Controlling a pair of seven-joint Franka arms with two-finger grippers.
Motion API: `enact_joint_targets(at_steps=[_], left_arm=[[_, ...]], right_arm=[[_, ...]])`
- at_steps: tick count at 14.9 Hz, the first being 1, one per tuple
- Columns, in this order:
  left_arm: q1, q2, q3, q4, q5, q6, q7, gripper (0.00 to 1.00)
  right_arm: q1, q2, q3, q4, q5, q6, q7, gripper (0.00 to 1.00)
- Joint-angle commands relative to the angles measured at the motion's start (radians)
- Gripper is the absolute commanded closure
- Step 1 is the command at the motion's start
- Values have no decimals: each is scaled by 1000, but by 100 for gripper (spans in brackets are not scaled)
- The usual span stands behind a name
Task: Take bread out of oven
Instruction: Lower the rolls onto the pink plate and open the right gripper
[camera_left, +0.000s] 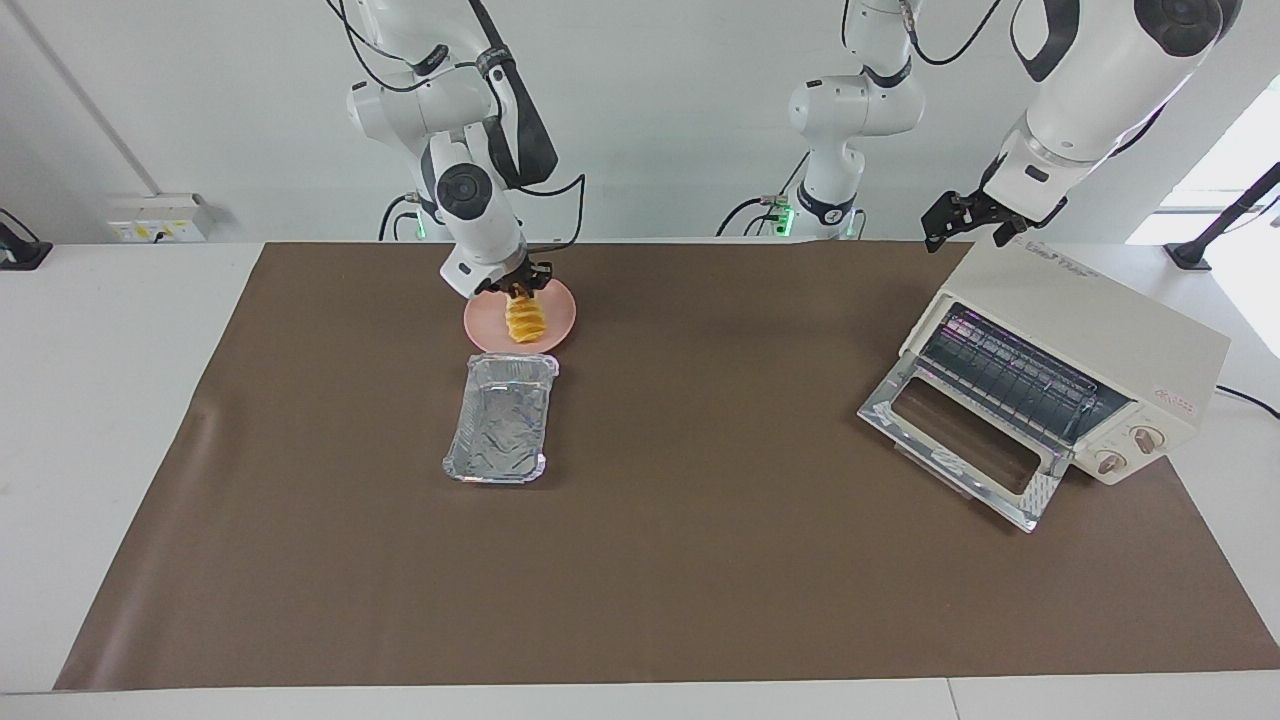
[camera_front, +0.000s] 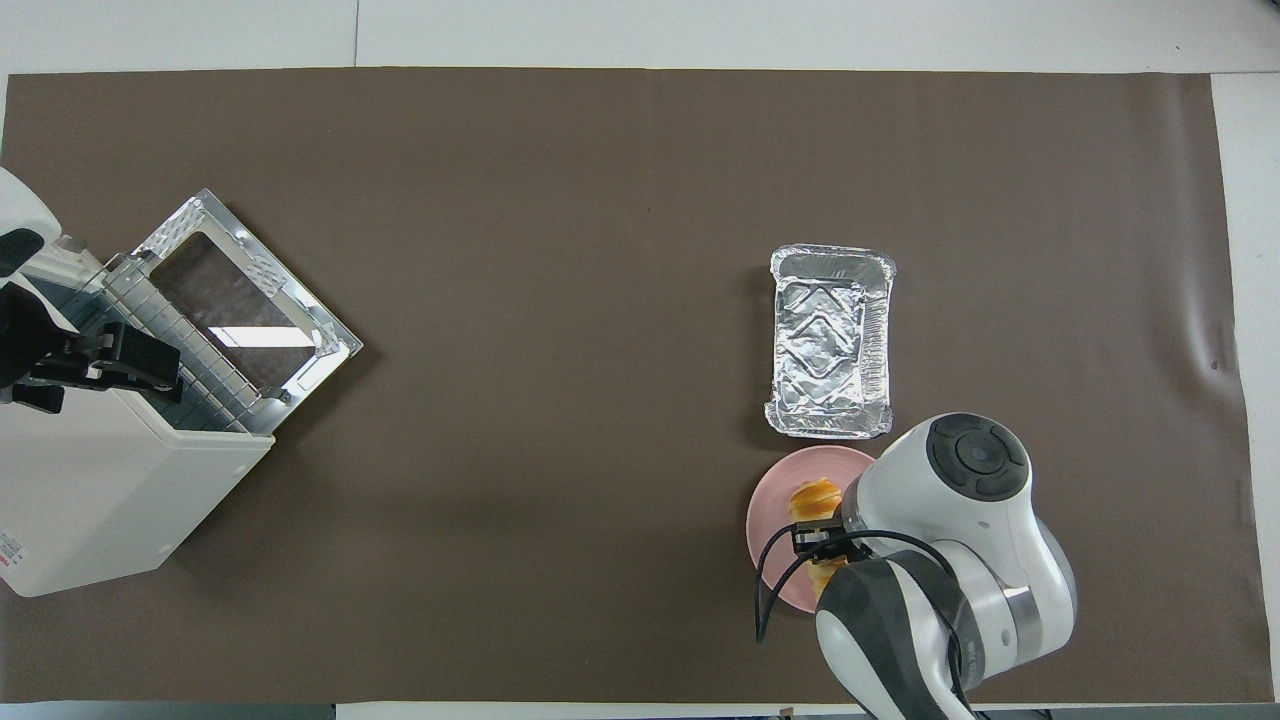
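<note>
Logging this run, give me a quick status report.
Right gripper at bread on pink plate. Left gripper waits over oven, door down. Nothing in the way.

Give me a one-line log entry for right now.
bread: on pink plate | right claw: at bread | oven: door open | left claw: over oven

Nothing here can really be read. The oven (camera_left: 1070, 375) has grey lettering along its top edge and a small red mark on its front corner above the knobs (camera_left: 1128, 449), and a red-printed label low on its side, all too small to make out.
</note>
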Motion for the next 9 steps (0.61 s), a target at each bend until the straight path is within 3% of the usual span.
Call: enact_joint_targets(at_steps=[1, 3, 6, 9], left_arm=[[7, -16, -2, -17, -12, 16, -1, 0], [7, -16, -2, -17, -12, 16, -1, 0], [7, -16, -2, -17, -12, 16, -1, 0], [7, -16, -2, -17, -12, 16, -3, 0]], right_arm=[[-4, 3, 0, -2, 13, 11, 10, 0], [-18, 8, -2, 64, 13, -4, 10, 0], [-91, 6, -5, 242, 0, -140, -4, 0], [-143, 5, -7, 389, -45, -199, -15, 0]])
